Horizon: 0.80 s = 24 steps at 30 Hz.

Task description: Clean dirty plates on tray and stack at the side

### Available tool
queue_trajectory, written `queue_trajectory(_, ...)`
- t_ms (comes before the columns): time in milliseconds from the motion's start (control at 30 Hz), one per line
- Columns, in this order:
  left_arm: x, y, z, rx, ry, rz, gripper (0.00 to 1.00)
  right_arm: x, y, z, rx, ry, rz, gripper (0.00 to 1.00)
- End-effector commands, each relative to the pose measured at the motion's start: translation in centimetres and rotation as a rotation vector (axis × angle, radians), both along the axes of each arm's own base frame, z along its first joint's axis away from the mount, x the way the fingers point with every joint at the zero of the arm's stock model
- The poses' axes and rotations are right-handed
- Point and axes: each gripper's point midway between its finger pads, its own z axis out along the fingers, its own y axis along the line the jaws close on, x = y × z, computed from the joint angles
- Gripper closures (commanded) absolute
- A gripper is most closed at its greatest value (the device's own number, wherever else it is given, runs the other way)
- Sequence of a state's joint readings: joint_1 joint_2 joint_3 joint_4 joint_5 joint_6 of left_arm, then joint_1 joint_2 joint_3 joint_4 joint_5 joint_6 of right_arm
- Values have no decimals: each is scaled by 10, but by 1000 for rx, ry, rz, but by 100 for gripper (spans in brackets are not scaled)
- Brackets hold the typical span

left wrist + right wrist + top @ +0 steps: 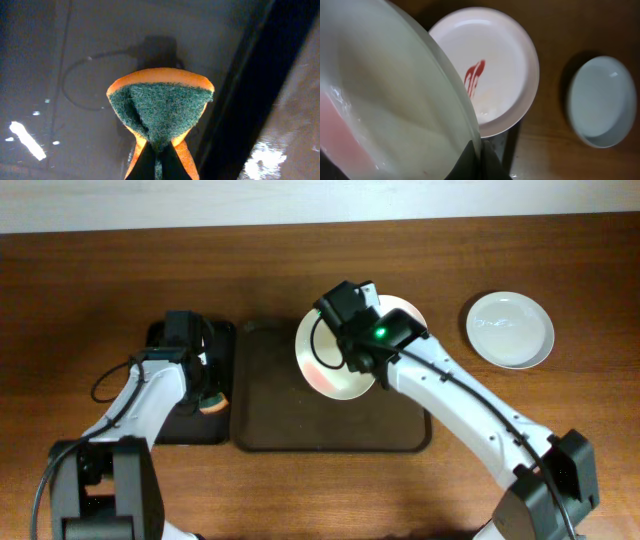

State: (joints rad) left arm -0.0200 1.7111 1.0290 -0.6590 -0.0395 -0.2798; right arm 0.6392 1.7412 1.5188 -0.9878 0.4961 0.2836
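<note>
A: Since the desk (100, 270) is the widest thing here, where does the tray (290, 430) lie?

B: Below the right fingers (479, 162), which pinch the rim of a white plate (385, 100), tilted above it, I judge, to offer its pinkish face for wiping.

A: And the others?

B: A smeared plate (495, 75) lies under those fingers, not yet wiped. A clean bluish plate (510, 330) sits on the desk out to their side, likely starting the stack.

A: The left fingers (159, 162)?

B: Clamped on a folded sponge (160, 110) above the black tray (195, 430).

Much of the lifted plate (395, 95) beyond the frame (near rim blurred)
</note>
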Motion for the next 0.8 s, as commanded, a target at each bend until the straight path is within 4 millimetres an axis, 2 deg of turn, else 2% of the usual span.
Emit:
queue_trajectory(0, -5, 3, -17, 14, 50, -11, 100, 0, -2, 35, -148, -165, -8, 96)
queue_trajectory(100, -2, 3, -18, 14, 43, -11, 100, -7, 11, 59, -271, -305, 12, 96)
queue_trajectory(200, -2, 3, -18, 13, 44, -10, 100, -16, 29, 73, -309, -389, 40, 96)
queue_trajectory(367, -2, 3, -18, 13, 43, -10, 100, -17, 36, 77, -303, -419, 43, 96)
queue_trajectory(433, -2, 3, -18, 13, 43, -10, 100, -16, 35, 76, -247, -435, -7, 96)
queue_trajectory(467, -2, 3, -18, 13, 43, -10, 100, -16, 37, 69, -183, -412, -29, 96)
queue_trajectory(567, -3, 3, -18, 13, 47, -10, 100, -18, 43, 27, 109, -187, -112, 96)
queue_trajectory(700, -3, 3, -18, 13, 47, -10, 100, -27, 14, -13, 409, 109, -417, 96)
queue_trajectory(767, -3, 3, -18, 13, 47, -10, 100, -34, 6, -33, 506, 209, -543, 96)
